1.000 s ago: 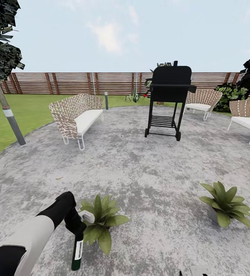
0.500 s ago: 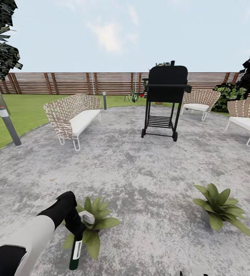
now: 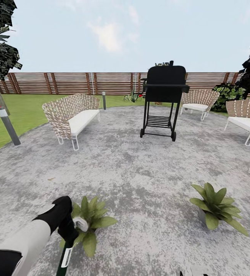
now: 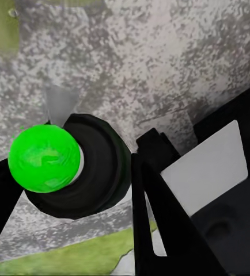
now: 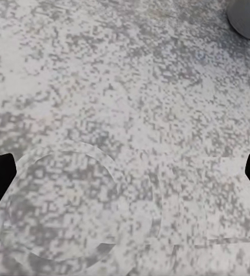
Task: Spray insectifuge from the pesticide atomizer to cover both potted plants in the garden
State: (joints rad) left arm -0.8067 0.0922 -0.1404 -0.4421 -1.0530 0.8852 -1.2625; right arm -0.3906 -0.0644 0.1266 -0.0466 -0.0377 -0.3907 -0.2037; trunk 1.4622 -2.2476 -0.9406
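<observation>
My left gripper (image 3: 68,234) is shut on the pesticide atomizer (image 3: 65,258), a dark green bottle with a pale label that hangs downward from it. It sits just left of one potted plant (image 3: 89,221), touching or overlapping its leaves. The other potted plant (image 3: 215,206) stands apart at the right on the grey paving. In the left wrist view the atomizer (image 4: 96,172) is seen end-on with a bright green tip, between black fingers (image 4: 154,213). My right gripper (image 5: 125,178) is open over bare paving, with a grey pot (image 5: 249,17) at the frame's edge.
A black grill (image 3: 163,99) stands mid-paving ahead. A wicker sofa (image 3: 73,115) is at the left, and wicker chairs (image 3: 199,101) (image 3: 247,117) at the right. A grey lamp post (image 3: 7,126) marks the lawn's edge. A slatted fence (image 3: 71,83) closes the back.
The whole view has shifted slightly, so the camera moved. My left gripper and the bottle have sunk a little lower, and the bottle's end now runs off the picture's edge.
</observation>
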